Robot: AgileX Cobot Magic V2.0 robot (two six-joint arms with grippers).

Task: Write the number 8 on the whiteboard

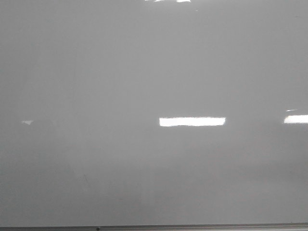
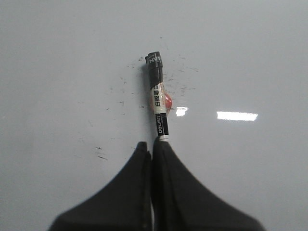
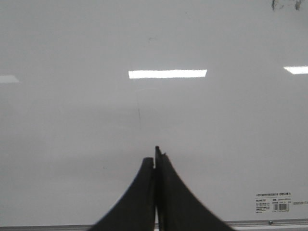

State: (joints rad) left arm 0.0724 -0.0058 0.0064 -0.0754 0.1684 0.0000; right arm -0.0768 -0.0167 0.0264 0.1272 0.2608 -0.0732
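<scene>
The whiteboard (image 1: pixel 154 72) fills the front view, glossy grey-white and blank; no number 8 shows in any view, and neither gripper shows in the front view. In the left wrist view my left gripper (image 2: pixel 151 144) is shut and empty in front of a black marker (image 2: pixel 159 96) with a white label. The marker is stuck to the board past the fingertips, its black end pointing up. A small red spot (image 2: pixel 168 101) sits just behind the marker. In the right wrist view my right gripper (image 3: pixel 155 158) is shut and empty over the board (image 3: pixel 72 120).
Scattered black specks (image 2: pixel 101 154) mark the board around the marker. A dark smudge (image 3: pixel 286 4) and a faint thin stroke (image 3: pixel 139 118) show in the right wrist view. A printed label (image 3: pixel 279 202) sits by the board's metal bottom edge (image 3: pixel 269 223), which also shows in the front view (image 1: pixel 192 226).
</scene>
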